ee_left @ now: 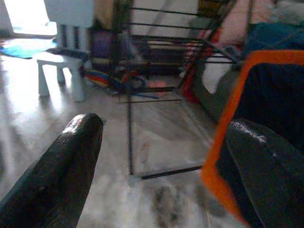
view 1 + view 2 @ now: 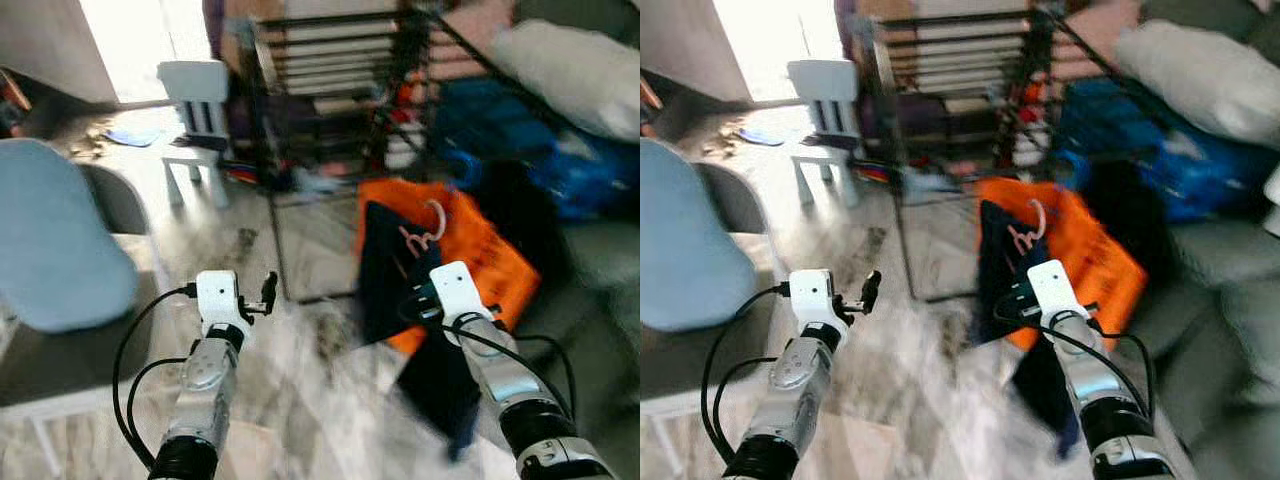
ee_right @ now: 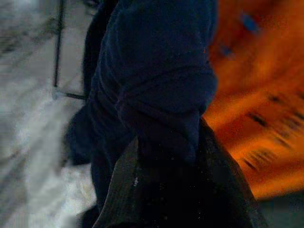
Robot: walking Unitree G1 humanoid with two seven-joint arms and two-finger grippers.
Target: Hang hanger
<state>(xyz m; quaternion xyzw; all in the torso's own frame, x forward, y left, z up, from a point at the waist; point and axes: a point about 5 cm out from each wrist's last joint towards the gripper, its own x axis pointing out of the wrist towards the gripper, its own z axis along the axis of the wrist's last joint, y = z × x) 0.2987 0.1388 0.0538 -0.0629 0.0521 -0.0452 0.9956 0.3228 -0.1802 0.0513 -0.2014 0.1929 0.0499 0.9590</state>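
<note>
Hanger, pink, pokes out the top of a navy garment that I've got in my right gripper, low in front of me over the pale marbled floor. My right wrist view is blurred, but the dark cloth is bunched between the black fingers, so those jaws are clamped on the garment, not on the hanger itself as far as I can tell. Garment hangs down past my right forearm, lower end trailing near the floor. My left gripper is out front on my left, apart from the cloth, jaws spread wide with nothing between them; both fingers show far apart in my left wrist view. Just behind the garment is an orange bag, touching or overlapping it from here. Grey-blue chair close on my left. Farther back, a black wire rack stands on the floor, its lower bars reaching toward the bag. White stool left of the rack. Blue bags and a pale cushion on a grey sofa to my right. Head views are motion-blurred.
</note>
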